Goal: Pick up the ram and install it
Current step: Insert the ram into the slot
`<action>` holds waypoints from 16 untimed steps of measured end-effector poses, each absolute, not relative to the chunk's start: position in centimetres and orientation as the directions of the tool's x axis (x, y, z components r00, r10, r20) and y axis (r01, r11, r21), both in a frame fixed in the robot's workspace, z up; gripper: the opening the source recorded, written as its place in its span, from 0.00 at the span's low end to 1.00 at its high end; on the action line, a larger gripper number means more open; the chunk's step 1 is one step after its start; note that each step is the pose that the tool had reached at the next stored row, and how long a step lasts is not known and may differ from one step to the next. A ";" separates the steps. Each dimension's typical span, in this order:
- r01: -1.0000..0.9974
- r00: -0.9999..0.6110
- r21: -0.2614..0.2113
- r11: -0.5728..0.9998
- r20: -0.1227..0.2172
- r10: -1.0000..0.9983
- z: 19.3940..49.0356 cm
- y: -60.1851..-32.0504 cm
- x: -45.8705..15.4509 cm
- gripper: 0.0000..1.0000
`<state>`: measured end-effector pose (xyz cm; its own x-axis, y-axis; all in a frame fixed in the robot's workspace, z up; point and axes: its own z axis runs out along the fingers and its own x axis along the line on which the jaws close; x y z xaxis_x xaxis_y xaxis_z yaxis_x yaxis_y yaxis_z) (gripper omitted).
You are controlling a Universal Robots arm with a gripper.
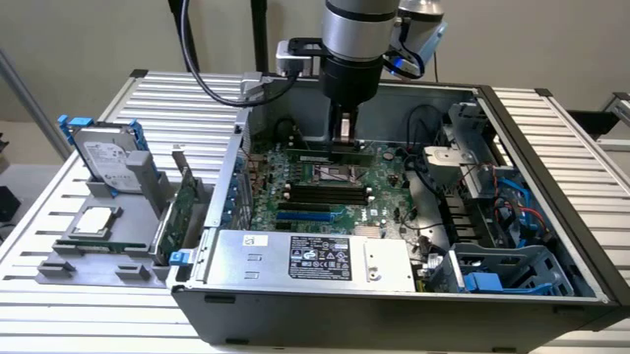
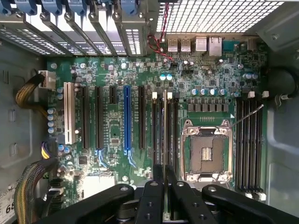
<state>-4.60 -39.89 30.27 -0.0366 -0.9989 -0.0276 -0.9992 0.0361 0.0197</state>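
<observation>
Arm is down inside the open computer case [image 1: 551, 243], which sits on the slatted desk [image 1: 580, 140]. The claw [image 1: 346, 138] is closed on the ram [image 1: 340, 156], a thin green stick held edge-on just above the motherboard [image 1: 325, 195], beside the empty processor socket [image 1: 332, 175].

In the wrist view the claw [image 2: 164, 184] has its fingers [image 2: 154, 196] pinched together on the stick's upper edge. The ram [image 2: 165, 128] runs away from the camera along the bank of memory slots [image 2: 161, 121] next to the processor socket [image 2: 205, 149]. Whether it is already touching a slot or just above it, I can't tell.

Judgement: pickup is done; this is the install step, at the alignment-and-seating stage. The move in hand calls for keeping the stick square to its slot, notch matched, then an even downward press until the end latches [image 2: 154, 95] catch.

Off to the exterior view's left, a grey parts tray [image 1: 99, 254] holds a hard drive [image 1: 103, 156] and a silver processor [image 1: 91, 221].
</observation>
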 end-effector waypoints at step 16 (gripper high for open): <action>-0.999 -0.037 0.020 0.036 -0.028 -0.999 26.6 -39.8 -4.4 0.00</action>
<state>-4.41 -39.78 26.64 -0.0367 -0.9989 -0.0275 -0.9992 0.0362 0.0197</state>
